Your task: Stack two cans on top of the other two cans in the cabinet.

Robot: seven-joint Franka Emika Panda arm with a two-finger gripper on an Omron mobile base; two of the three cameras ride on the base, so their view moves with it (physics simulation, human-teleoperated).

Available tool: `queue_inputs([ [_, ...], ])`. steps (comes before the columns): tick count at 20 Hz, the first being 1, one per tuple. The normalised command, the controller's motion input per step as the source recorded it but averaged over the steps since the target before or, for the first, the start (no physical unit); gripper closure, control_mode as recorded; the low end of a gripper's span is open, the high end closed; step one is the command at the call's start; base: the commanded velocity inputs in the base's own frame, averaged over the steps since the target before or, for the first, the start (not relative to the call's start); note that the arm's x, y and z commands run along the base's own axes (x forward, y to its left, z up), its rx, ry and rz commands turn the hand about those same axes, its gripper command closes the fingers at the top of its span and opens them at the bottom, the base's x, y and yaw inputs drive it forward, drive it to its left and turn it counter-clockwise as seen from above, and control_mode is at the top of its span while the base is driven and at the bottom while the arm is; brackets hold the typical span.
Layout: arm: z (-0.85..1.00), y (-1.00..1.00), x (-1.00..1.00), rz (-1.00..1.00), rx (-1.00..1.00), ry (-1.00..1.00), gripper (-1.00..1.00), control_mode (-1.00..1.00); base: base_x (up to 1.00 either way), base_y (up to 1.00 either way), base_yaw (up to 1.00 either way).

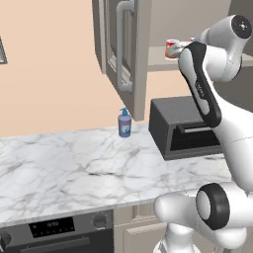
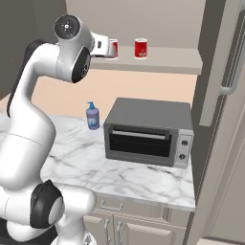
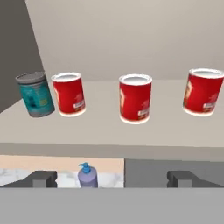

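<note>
Tool (image 3: 112, 179) wide open, holding nothing, level with the front edge of the cabinet (image 1: 123, 49) shelf (image 3: 109, 131). Three red cans (image 3: 135, 98) stand apart along the shelf beside a teal can (image 3: 36, 94). Judged light, rigid, smooth-walled; grip mid-height across the body.

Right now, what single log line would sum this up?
phase: approach | gripper: open, empty, facing cabinet shelf | red cans: three upright, unstacked | teal can: far left
</note>
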Motion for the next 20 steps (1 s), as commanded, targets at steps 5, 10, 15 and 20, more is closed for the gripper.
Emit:
queue_inputs([
  [5,-0.09,-0.09,0.21,0.09,-0.13,0.0,-1.0,-1.0,0.0,0.0,0.0],
  [10,-0.08,-0.01,0.26,0.01,-0.03,0.0,-1.0,-1.0,0.0,0.0,0.0],
  [15,-0.04,-0.02,0.31,0.0,0.0,0.0,-1.0,-1.0,0.0,0.0,0.0],
  [20,-0.03,-0.01,0.33,0.0,0.0,0.01,-1.0,-1.0,0.0,0.0,0.0],
])
